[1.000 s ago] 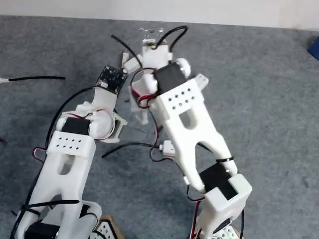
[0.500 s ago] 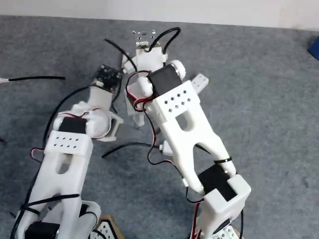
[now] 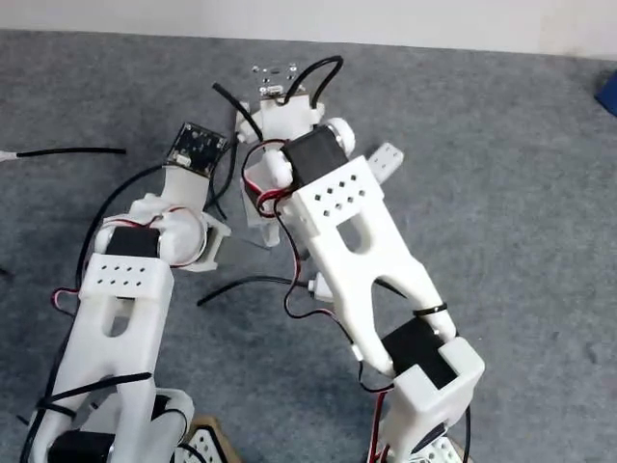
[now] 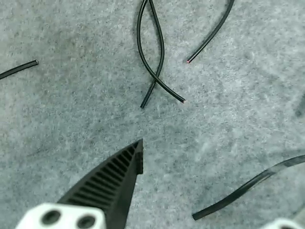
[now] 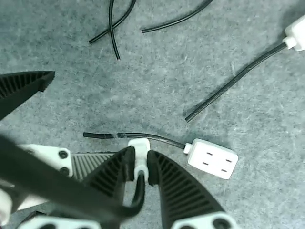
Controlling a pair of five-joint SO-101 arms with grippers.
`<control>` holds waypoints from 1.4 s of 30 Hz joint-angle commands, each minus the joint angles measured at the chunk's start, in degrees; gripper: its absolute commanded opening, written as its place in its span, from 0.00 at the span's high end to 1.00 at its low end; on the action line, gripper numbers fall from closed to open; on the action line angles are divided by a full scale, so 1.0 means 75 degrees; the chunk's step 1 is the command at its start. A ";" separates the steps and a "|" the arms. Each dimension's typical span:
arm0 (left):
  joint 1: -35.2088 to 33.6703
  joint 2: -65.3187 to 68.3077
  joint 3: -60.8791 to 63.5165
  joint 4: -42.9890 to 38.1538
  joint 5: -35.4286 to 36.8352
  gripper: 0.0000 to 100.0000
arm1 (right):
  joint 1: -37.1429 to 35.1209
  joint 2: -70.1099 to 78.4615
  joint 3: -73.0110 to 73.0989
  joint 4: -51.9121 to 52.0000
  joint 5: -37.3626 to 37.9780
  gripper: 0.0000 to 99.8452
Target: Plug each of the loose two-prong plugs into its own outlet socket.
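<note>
Near outlet socket (image 5: 212, 158), right end effector (image 5: 139, 153) clamping plug (image 5: 139, 143); left end effector (image 4: 207, 185) wide

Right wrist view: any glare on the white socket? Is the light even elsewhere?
Right wrist view: no glare on the socket, its slots show plainly. Left wrist view: even light, faint shadows beside the wires. High view: carpet evenly lit.

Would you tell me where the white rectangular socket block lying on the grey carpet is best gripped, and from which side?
Probably across its two long side walls, coming down from above: the white rectangular socket block lies flat, slotted face up, and its black cord leaves one short end.
</note>
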 commanded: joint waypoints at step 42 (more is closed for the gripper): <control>-0.2081 -0.0041 0.0826 -0.1289 -0.0457 0.48 | 0.2374 -0.3569 0.7766 -0.3745 0.0211 0.99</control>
